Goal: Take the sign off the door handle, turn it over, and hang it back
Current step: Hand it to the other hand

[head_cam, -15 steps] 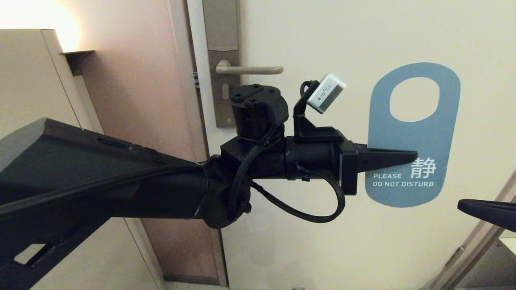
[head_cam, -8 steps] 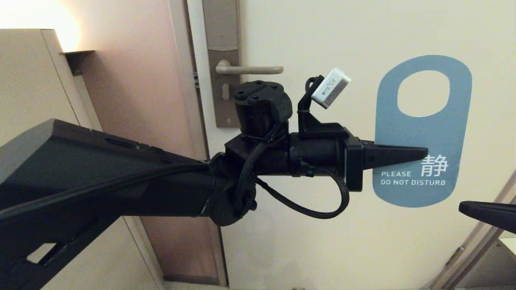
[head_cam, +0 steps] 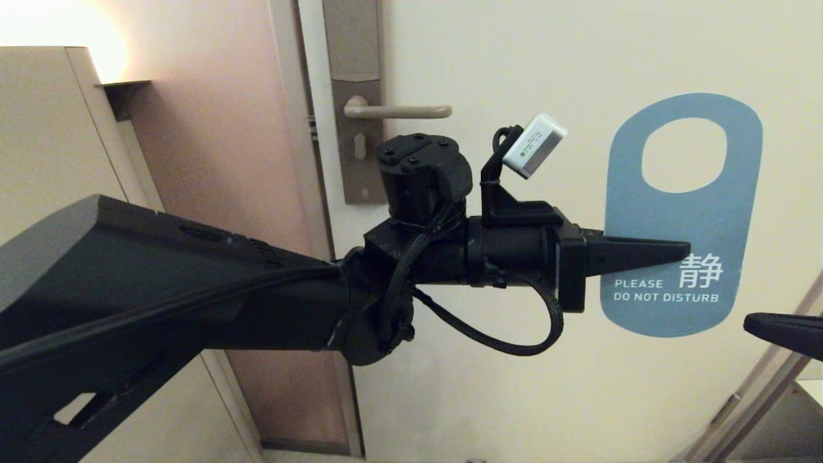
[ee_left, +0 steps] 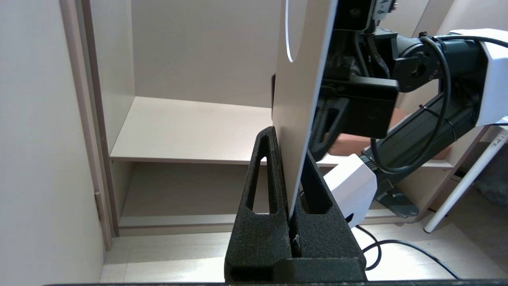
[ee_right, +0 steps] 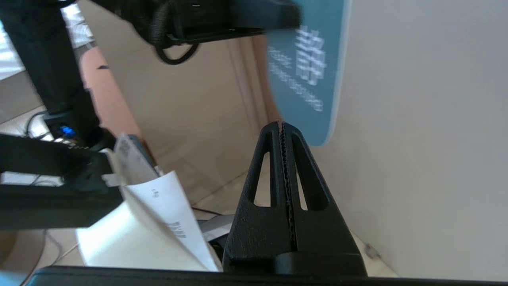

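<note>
Left gripper [head_cam: 681, 247] clamped the flat blue oblong sign [head_cam: 688, 212], blue face out, well right of the slim beige metal door handle [head_cam: 398, 110]. Right gripper [ee_right: 283, 127] closed empty, just right of the sign's lower end.

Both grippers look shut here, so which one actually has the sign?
The left gripper: its fingers pinch the sign by its edge, off the door handle. The right gripper is shut on nothing, just right of the sign's bottom end.

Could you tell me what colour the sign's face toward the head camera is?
Blue with white lettering, on the sign; best in the head view.
</note>
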Robot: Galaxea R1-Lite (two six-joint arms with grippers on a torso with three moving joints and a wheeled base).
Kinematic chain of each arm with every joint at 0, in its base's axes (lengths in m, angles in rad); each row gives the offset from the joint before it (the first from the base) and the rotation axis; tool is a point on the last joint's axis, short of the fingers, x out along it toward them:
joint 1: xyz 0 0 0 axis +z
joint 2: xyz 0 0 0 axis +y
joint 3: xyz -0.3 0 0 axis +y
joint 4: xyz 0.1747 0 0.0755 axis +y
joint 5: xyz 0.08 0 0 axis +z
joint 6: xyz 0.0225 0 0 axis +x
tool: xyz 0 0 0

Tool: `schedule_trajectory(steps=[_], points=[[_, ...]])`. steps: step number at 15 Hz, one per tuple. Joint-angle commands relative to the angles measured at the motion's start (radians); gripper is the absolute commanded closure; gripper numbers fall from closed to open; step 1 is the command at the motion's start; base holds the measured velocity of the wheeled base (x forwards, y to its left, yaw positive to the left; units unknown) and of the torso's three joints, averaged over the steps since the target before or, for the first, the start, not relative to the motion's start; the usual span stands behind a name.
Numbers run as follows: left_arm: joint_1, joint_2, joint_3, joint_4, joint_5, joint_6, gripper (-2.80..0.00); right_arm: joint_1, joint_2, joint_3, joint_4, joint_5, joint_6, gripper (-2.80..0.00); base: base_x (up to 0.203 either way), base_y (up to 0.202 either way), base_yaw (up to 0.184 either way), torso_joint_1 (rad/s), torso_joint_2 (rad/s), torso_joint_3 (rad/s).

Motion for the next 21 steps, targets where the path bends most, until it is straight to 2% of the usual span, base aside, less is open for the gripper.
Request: schedule_trajectory(steps=[1,17,21], points=[[0.000,0.001,0.001,-0.005,-0.004,-0.003,0.00,0.000,-0.003,0.007,0.000,0.007,0.000,-2.80,0.000,0.000,0.000,0.000,0.00,0.000],[0.000,0.011,0.020,-0.041,-0.005,-0.006,0.00,-0.001,0.040,0.061,-0.010,0.002,0.000,-2.80,0.000,0.000,0.000,0.000,0.00,0.000],[-0.003,0.020,0.015,-0.072,-0.003,-0.052,0.00,-0.001,0.068,0.052,-0.055,0.004,0.001,-2.80,0.000,0.000,0.000,0.000,0.00,0.000]])
